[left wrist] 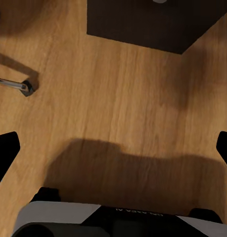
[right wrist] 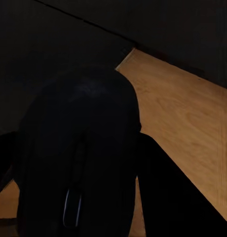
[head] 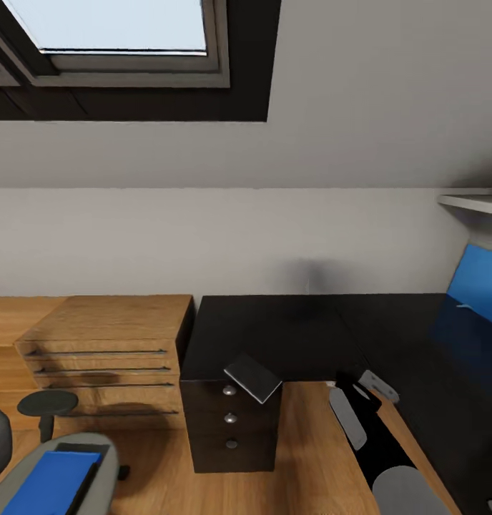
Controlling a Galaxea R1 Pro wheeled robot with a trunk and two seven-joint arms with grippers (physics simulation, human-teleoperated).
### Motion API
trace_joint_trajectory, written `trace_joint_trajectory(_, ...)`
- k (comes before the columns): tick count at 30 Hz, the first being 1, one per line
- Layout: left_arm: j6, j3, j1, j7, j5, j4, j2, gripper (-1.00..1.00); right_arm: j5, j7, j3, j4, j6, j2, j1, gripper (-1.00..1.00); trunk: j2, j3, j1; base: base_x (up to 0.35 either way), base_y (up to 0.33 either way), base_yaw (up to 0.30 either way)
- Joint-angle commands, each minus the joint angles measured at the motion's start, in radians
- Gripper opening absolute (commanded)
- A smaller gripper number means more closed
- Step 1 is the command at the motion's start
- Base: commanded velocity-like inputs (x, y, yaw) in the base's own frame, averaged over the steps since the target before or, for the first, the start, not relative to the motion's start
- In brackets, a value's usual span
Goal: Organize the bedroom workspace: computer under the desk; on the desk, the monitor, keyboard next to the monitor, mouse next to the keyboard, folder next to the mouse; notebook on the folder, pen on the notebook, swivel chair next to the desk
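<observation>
Black desk (head: pixel 274 336), blue folder (head: pixel 49 483) on swivel chair (head: pixel 103 458) — head view

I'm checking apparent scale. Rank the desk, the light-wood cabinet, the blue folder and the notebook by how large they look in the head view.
1. desk
2. light-wood cabinet
3. folder, partly cut off by the frame edge
4. notebook, tilted at the desk's corner; clearly smallest

No legible text, label or number anywhere except on the robot itself.

glossy black desk (head: pixel 289 336), wood-grain floor (head: pixel 310 443) (matt)
</observation>
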Motion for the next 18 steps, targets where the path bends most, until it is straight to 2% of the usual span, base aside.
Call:
trace_joint_trajectory(1,0.004,-0.002,0.000,0.007,0.008,-0.003,0.000,1.00,-0.005,-0.007,-0.002,0.001,-0.001,-0.001,0.000,-1.00,-0.001,0.000,0.000,0.000,0.000,-0.246)
trace_joint_trajectory(4,0.004,-0.002,0.000,0.007,0.009,-0.001,0.000,1.00,-0.005,-0.007,-0.018,0.009,-0.019,-0.003,-0.001,-1.00,-0.001,0.002,0.000,0.000,0.000,-0.246)
trace_joint_trajectory(9,-0.003,-0.002,0.000,0.007,0.009,0.000,0.000,1.00,-0.004,-0.007,-0.022,0.015,-0.032,-0.004,-0.001,-1.00,-0.001,0.006,0.000,0.000,0.000,-0.244)
trace_joint_trajectory(13,-0.082,-0.002,0.000,0.007,0.009,0.017,-0.003,1.00,-0.004,-0.007,-0.024,0.015,-0.034,-0.005,-0.001,-1.00,-0.001,0.009,0.000,0.000,0.000,-0.243)
trace_joint_trajectory(14,-0.124,-0.002,0.000,0.007,0.009,0.026,-0.005,1.00,-0.004,-0.007,-0.042,0.019,-0.042,-0.005,-0.001,-1.00,-0.001,0.010,0.000,0.000,0.000,-0.242)
trace_joint_trajectory(18,-0.143,-0.002,0.000,0.008,0.009,0.029,-0.005,1.00,-0.004,-0.007,-0.069,0.051,-0.055,-0.005,0.000,-1.00,-0.001,0.013,0.000,0.000,0.000,-0.241)
